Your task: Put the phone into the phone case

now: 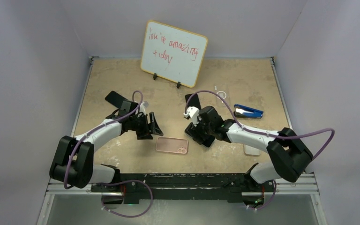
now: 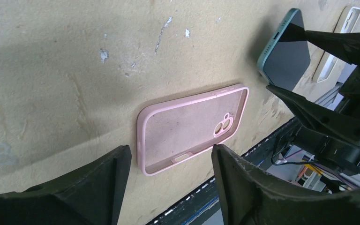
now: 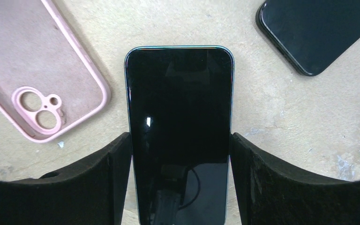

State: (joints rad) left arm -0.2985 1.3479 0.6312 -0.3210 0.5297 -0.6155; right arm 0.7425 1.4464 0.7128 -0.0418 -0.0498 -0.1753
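Right pincer (image 3: 180, 140) clamped on dark-screened teal-edged phone (image 3: 180, 108), lifted beside empty pink silicone phone case (image 2: 187, 131) on the bench's (image 1: 117, 79) near half; left pincer (image 2: 171, 154) apart, empty. Insertion not yet done.

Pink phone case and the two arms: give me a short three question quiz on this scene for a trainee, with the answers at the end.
1. True or false: the pink case lies on the table with its open side up.
2. Which thing do the right jaws grip? A: the whiteboard. B: the teal-edged phone. C: the pink case.
3. Fill in the missing word: the left jaws hang over the pink case, standing ____ with nothing between them.

Key: 1 true; 2 B; 3 open.
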